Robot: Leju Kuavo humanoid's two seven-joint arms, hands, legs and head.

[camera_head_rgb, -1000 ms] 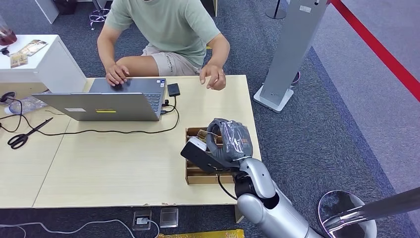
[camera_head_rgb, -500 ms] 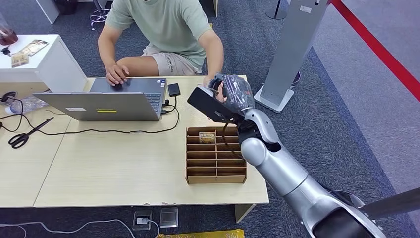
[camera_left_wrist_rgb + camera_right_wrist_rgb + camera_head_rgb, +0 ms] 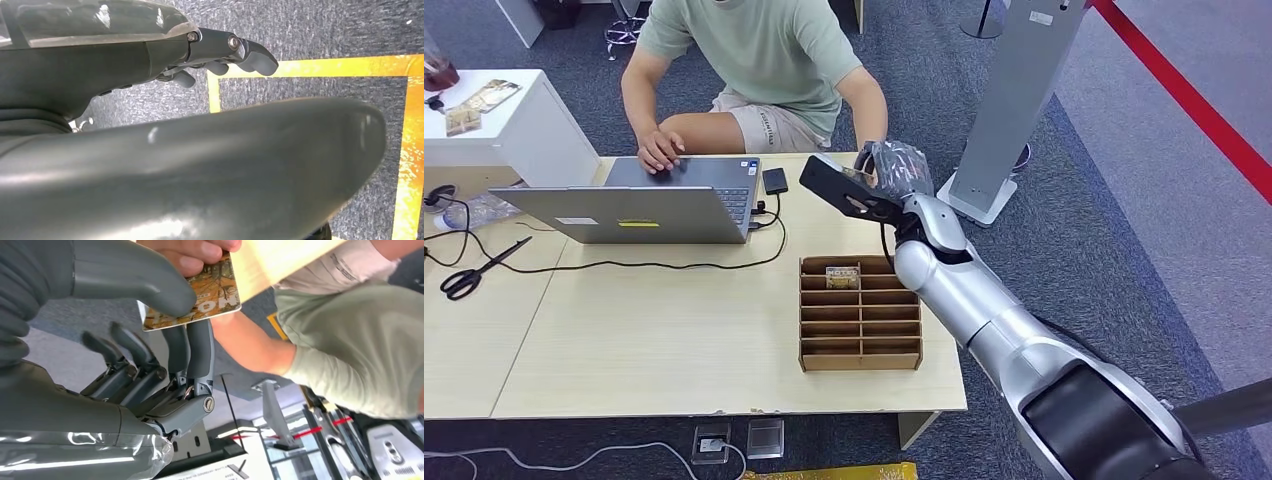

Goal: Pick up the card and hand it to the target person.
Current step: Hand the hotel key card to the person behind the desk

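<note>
Upper left of the head view: scissors [image 3: 469,276] and an open laptop [image 3: 649,200] on the desk [image 3: 654,340]. Centre: a wooden slotted box [image 3: 860,312]. Upper centre: the right hand [image 3: 892,170] reaches toward the seated person [image 3: 759,70]. Right wrist view: the card [image 3: 197,297] sits pinched between thumb and fingers [image 3: 192,347], the person's fingertips [image 3: 192,252] also gripping it. Left hand [image 3: 220,52]: fingers loosely curled, holding nothing.
</note>
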